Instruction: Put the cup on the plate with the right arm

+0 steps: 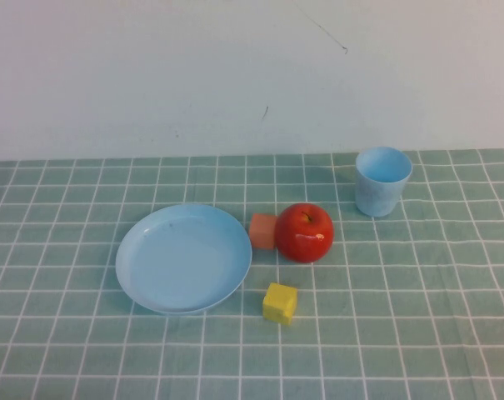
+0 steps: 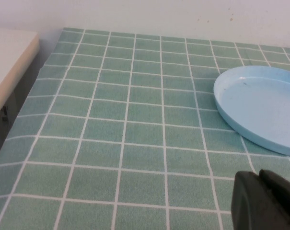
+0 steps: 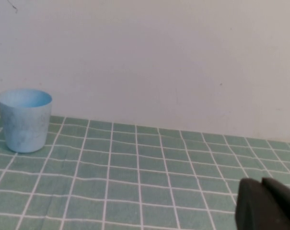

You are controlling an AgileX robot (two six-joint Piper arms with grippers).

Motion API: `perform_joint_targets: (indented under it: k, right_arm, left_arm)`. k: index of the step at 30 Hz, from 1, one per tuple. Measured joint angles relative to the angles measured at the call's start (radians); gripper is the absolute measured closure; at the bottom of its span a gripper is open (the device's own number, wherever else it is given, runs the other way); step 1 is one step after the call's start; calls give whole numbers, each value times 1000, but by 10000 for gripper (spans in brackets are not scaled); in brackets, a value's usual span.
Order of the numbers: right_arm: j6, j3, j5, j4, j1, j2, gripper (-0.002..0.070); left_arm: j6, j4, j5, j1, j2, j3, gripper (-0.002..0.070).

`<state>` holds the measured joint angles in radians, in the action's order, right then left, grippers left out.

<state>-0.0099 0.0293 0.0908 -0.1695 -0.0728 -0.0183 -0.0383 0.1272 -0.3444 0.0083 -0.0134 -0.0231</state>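
At the far right of the checked cloth the cup (image 1: 383, 181) stands upright, well apart from the plate (image 1: 183, 258), so the right gripper (image 3: 268, 205), jaw state unclear like the parked left gripper (image 2: 264, 201), should approach level, clearing the apple (image 1: 304, 232).

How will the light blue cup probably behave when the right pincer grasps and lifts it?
The cup looks like thin empty plastic, so probably light and fairly stiff. Its smooth tapered wall may slip downward in a loose grip. Standing upright and narrower at the base, it could tip if pushed high. Right pincer and left pincer are away from it.
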Motion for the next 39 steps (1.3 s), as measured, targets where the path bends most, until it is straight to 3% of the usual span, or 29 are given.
perform_joint_targets:
  k: [14,29,33,39]
  right_arm:
    - [0,0,-14,0,0,0,678]
    - [85,0,-267,25,0,0,678]
    - [152,-24,-330,-55,0,0,678]
    - [399,-234,-337,-359,0,57,678]
  left_arm:
    - [2,0,0,0,0,0,678]
    - [2,0,0,0,0,0,678]
    - [2,0,0,0,0,0,678]
    - [2,0,0,0,0,0,678]
